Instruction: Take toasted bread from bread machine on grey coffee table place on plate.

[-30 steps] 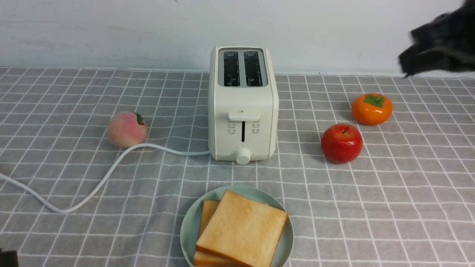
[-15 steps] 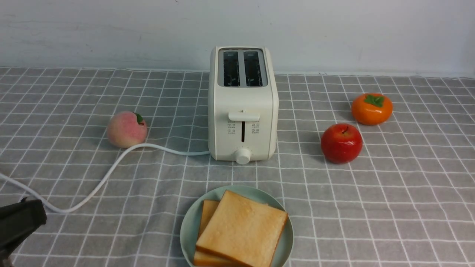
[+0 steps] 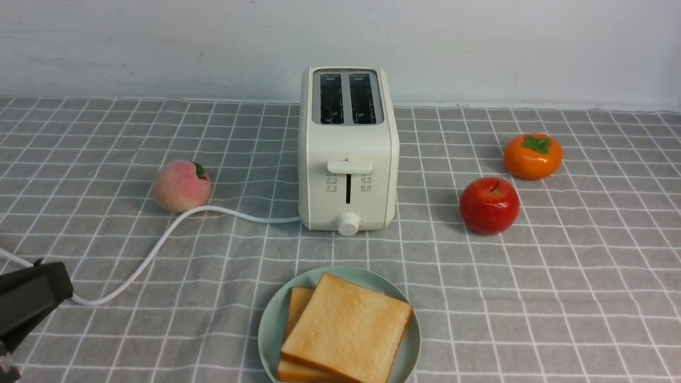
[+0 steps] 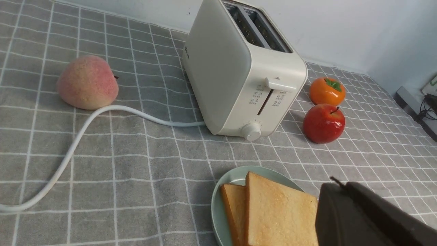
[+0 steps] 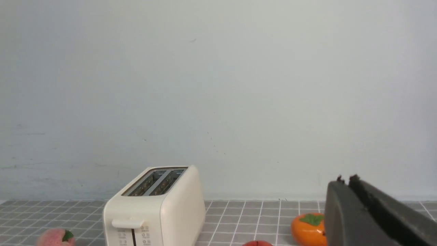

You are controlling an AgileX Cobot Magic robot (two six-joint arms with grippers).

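**Both slices on the plate; both claws closed and holding nothing**

You will find the plate at the near edge of the table, directly in front of the toaster and apart from it. It holds two pieces of toast. The upper slice lies flat and skewed across the lower slice, which shows only as a strip on the left and along the near edge. The upper slice's right corner reaches the plate's rim.

The toaster stands upright with its lever at the top of its track. Its two slots show only their metal guides.

A peach sits left of the toaster, touching the white cord. The cord curves from the toaster's lower left corner toward the near left. A red apple and an orange persimmon sit to the right, near each other but apart. None of these lies between toaster and plate.

Your left claw is at the near left corner, covering part of the cord in the front view. Its jaws are pressed together and grip nothing. Your right claw shows only in its own wrist view, fingers together with nothing between them. There it partly hides the persimmon.
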